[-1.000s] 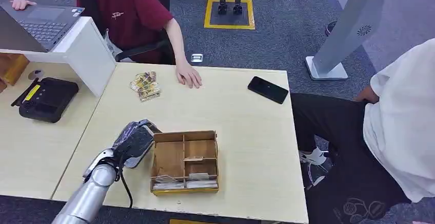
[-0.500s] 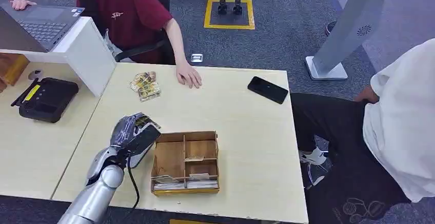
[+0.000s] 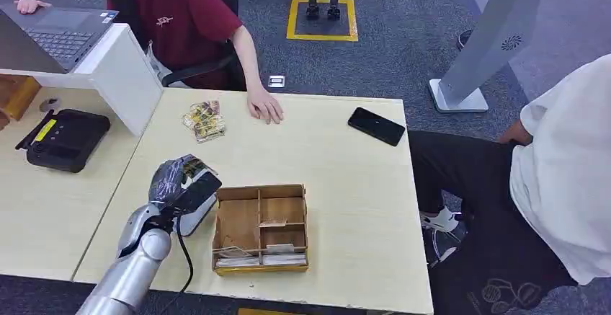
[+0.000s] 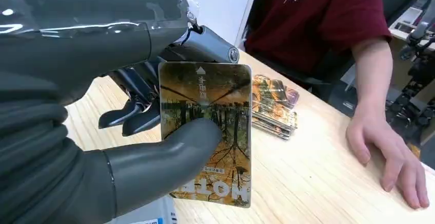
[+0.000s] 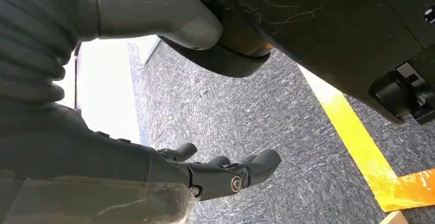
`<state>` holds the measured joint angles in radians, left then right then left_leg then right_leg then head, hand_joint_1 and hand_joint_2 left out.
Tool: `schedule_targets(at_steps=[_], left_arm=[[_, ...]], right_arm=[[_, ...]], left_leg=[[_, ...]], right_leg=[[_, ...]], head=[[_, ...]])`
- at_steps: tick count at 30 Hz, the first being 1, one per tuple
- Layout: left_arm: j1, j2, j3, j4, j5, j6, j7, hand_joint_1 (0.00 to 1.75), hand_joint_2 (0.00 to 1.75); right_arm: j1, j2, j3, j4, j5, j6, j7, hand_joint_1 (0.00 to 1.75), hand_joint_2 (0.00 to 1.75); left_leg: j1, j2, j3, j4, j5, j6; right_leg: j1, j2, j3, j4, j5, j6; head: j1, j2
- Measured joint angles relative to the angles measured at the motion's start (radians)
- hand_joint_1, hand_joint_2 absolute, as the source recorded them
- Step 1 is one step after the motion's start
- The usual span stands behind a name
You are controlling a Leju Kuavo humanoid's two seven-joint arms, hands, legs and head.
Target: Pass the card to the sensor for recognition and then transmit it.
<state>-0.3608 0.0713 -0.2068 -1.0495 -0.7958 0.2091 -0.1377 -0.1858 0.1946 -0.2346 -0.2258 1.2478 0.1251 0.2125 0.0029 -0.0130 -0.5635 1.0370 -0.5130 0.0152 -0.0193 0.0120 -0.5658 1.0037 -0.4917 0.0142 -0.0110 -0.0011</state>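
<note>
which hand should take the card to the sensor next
Left. The left hand already holds the card above the table. The right hand hangs over the floor, holding nothing.

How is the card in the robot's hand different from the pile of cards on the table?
The card is single and held upright off the table by the left hand; the pile of cards is several stacked, lying flat on the table, with nobody touching them. Both show orange-brown pictures.
</note>
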Motion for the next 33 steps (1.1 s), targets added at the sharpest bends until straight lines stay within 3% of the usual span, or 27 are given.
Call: schedule_targets(at_steps=[9,24,33], left_arm=[[0.000,-0.015,0.005,0.005,0.010,-0.027,-0.021,1.75,1.75],[0.012,-0.056,0.005,0.005,-0.042,0.046,-0.049,1.75,1.75],[0.013,-0.057,0.004,0.005,-0.072,0.082,-0.040,1.75,1.75]], right_arm=[[0.000,0.000,0.001,0.000,0.000,-0.001,0.000,0.00,1.75],[0.000,0.001,0.005,0.000,0.006,-0.004,0.008,0.00,1.75],[0.000,0.001,0.017,0.000,0.008,-0.002,0.007,0.00,1.75]], left_leg=[[0.000,0.000,0.000,0.000,0.000,0.000],[0.000,0.000,0.000,0.000,0.000,0.000],[0.000,0.000,0.000,0.000,0.000,0.000]], right_leg=[[0.000,0.000,0.000,0.000,0.000,0.000],[0.000,0.000,0.000,0.000,0.000,0.000],[0.000,0.000,0.000,0.000,0.000,0.000]], head=[[0.000,0.000],[0.000,0.000],[0.000,0.000]])
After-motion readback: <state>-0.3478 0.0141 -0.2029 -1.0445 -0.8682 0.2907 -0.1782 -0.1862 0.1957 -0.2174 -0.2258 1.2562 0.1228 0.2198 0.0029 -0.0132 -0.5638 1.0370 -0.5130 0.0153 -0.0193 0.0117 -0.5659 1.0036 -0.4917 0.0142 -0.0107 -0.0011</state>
